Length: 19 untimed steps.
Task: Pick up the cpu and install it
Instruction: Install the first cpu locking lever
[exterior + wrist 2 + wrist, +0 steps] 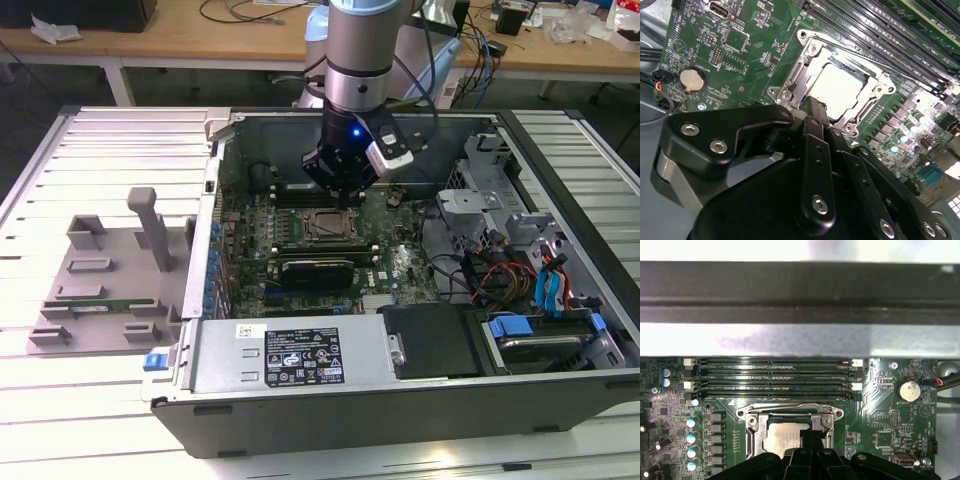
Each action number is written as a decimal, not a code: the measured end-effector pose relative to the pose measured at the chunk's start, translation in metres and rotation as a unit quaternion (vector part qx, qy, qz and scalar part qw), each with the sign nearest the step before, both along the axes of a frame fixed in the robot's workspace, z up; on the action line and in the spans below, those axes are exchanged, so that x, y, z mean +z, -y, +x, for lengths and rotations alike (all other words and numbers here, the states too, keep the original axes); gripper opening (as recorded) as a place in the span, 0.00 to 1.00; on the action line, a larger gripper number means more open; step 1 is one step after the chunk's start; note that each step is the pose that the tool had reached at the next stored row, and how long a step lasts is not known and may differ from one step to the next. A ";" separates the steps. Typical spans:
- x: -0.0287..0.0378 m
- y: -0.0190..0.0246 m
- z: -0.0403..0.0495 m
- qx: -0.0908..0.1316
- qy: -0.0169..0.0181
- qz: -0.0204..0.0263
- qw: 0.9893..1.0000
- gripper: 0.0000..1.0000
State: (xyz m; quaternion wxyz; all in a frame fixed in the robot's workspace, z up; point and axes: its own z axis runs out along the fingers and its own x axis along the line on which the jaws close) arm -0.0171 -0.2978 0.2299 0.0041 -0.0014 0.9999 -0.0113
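Observation:
The cpu [842, 90], a silver-grey square, lies flat inside the metal-framed socket [807, 50] on the green motherboard [400, 265]; it also shows in the first wrist view as the cpu [782, 437]. My gripper [812, 106] hangs just over the socket's edge, its black fingers pressed together with nothing between them. Their tip overlaps one side of the chip in both wrist views. In the exterior view the gripper [345, 200] reaches down into the open computer case, right above the socket [328, 228].
Memory slots [775, 375] run beside the socket, next to the case wall [800, 290]. A coin battery [908, 390] sits on the board. A drive cage and cables [520, 260] fill the exterior view's right. A grey fixture [110, 280] holding a memory stick lies outside the case.

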 end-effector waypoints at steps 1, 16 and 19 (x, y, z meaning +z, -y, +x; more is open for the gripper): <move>0.0002 0.0000 0.0000 0.000 0.000 0.000 1.000 0.11; 0.0185 0.0001 0.0000 0.000 0.000 -0.006 1.000 0.11; 0.0279 0.0001 0.0000 0.000 0.000 -0.008 1.000 0.11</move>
